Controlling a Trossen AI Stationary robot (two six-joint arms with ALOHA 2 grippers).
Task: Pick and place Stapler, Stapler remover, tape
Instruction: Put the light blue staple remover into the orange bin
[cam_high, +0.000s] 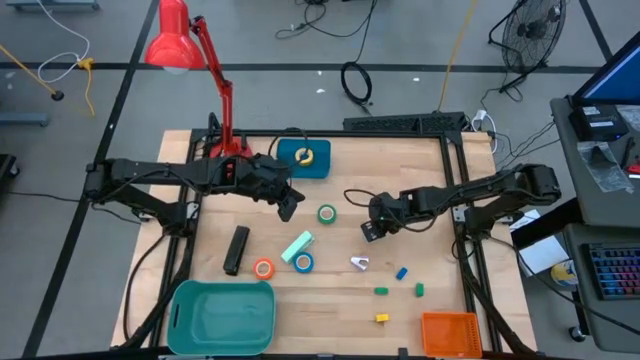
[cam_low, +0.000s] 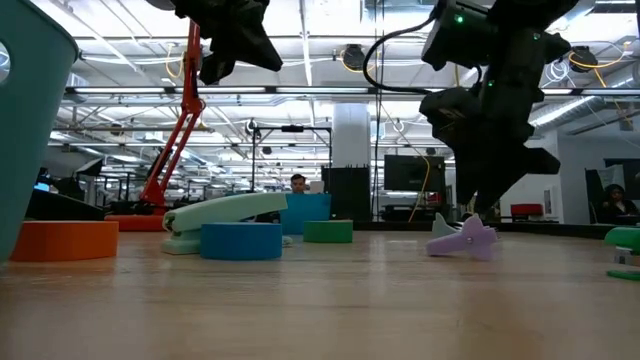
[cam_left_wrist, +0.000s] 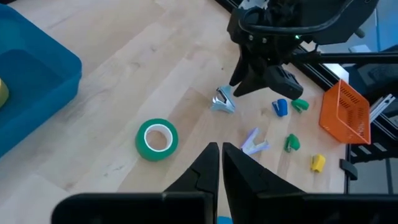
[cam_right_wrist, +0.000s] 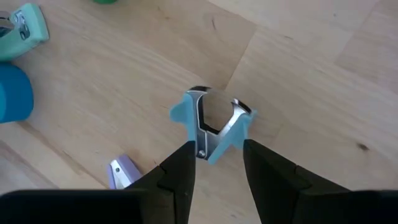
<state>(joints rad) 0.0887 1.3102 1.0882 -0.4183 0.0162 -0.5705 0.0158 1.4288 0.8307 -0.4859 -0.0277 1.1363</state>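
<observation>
Wood bench, parts scattered mid-board. Right hand is low over the blue remover, fingers spread, one on each side of its hinge end (contact not clear from the wrist view). A lilac remover lies just beside.

Left hand hovers over mid-bench, fingers pressed together, holding nothing. Stapler lies flat near the teal bin. Green tape, orange tape and blue tape sit loose on the bench.

Risks, as judged:
- Grip lands on the narrow hinge end, so the remover may pivot or squirt out when squeezed.
- Metal jaws and slick plastic wings could slip on the lift.
- Uneven closing could push it into the lilac remover.
- Left hand is near, so the arms may crowd each other.
</observation>
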